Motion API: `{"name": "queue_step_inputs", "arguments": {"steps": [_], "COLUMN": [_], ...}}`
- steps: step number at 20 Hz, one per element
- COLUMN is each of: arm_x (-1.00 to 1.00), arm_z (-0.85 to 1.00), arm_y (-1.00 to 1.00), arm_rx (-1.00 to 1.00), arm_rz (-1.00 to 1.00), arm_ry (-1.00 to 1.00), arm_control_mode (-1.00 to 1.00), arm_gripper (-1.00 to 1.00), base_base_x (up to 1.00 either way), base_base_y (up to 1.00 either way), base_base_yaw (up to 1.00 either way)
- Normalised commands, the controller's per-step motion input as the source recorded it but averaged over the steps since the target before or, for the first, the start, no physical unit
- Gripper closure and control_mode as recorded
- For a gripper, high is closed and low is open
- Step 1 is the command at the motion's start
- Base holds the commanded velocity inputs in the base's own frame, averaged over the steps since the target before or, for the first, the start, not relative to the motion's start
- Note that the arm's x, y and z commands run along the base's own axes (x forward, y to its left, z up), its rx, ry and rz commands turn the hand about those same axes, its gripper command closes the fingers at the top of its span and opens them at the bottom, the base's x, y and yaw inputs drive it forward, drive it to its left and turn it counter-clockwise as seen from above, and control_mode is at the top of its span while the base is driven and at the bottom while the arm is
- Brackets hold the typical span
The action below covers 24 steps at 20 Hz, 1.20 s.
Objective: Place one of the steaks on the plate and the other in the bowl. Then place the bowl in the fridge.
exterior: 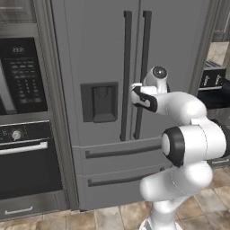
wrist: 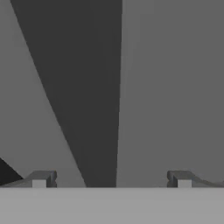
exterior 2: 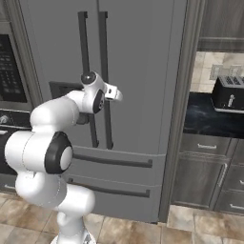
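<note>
The tall grey fridge [exterior: 103, 54] stands right before me with both doors shut. Its two vertical dark handles [exterior: 126, 76] run down the middle, beside a dark dispenser panel [exterior: 99, 102], with two drawers [exterior: 121, 152] below. My gripper [exterior: 134, 91] is held at mid-height against the handles, pointing at the doors. In the hand view the gripper [wrist: 111, 179] is open, its fingertips [wrist: 41, 179] spread wide, with a dark handle [wrist: 83, 87] slanting across the grey door between them. The gripper [exterior 2: 116, 93] holds nothing. The steaks, plate and bowl are out of view.
A black wall oven [exterior: 24, 157] and its control panel [exterior: 24, 74] stand left of the fridge. To the right, a toaster [exterior 2: 228, 93] sits on a dark counter [exterior 2: 209, 119] above grey cabinet drawers [exterior 2: 205, 176]. Tiled floor [exterior 2: 190, 228] lies below.
</note>
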Motion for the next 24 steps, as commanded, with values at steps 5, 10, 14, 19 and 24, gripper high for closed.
{"name": "queue_step_inputs", "arguments": {"steps": [5,10,14,19,24], "arm_x": [0.57,0.55,0.40,0.31,-0.03], "arm_z": [-0.03,-0.11,-0.02,0.00,0.03], "arm_y": [0.07,0.00,0.00,0.00,0.00], "arm_rx": [0.00,0.00,0.00,0.00,-0.01], "arm_rz": [0.00,0.00,0.01,0.01,-0.05], "arm_ry": [0.00,0.00,-0.01,0.00,0.05], "arm_control_mode": [-1.00,-1.00,-1.00,-1.00,-1.00], "arm_gripper": [-1.00,-1.00,-1.00,1.00,1.00], "base_base_x": [0.00,0.00,0.00,0.00,0.00], "base_base_y": [0.00,0.00,0.00,0.00,0.00], "base_base_yaw": [0.00,0.00,0.00,0.00,0.00]}}
